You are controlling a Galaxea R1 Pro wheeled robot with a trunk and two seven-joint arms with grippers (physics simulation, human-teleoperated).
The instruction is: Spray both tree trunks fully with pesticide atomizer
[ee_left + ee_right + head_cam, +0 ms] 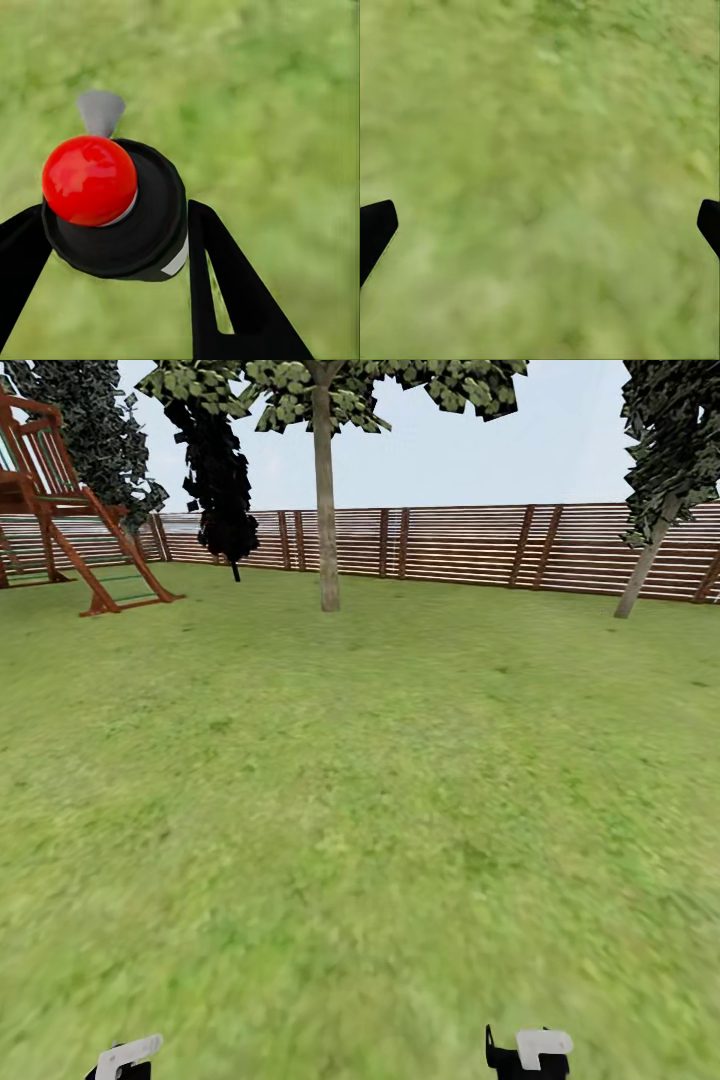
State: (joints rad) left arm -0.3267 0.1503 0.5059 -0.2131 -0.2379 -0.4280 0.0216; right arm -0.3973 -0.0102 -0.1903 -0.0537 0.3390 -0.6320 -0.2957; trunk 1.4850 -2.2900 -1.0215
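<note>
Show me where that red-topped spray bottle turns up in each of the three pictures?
Head view: I can't make out the bottle; the left tool sits at the bottom edge, left.
Left wrist view: the bottle sits left of centre, red knob toward the camera, held between the dark fingers.
Right wrist view: not in it.
Shared landmark: the grass in all three.

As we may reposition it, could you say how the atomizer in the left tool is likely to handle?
The atomizer looks rigid, a round black body between the left tool's fingers, so it might twist. Its glossy red knob is probably slippery.
</note>
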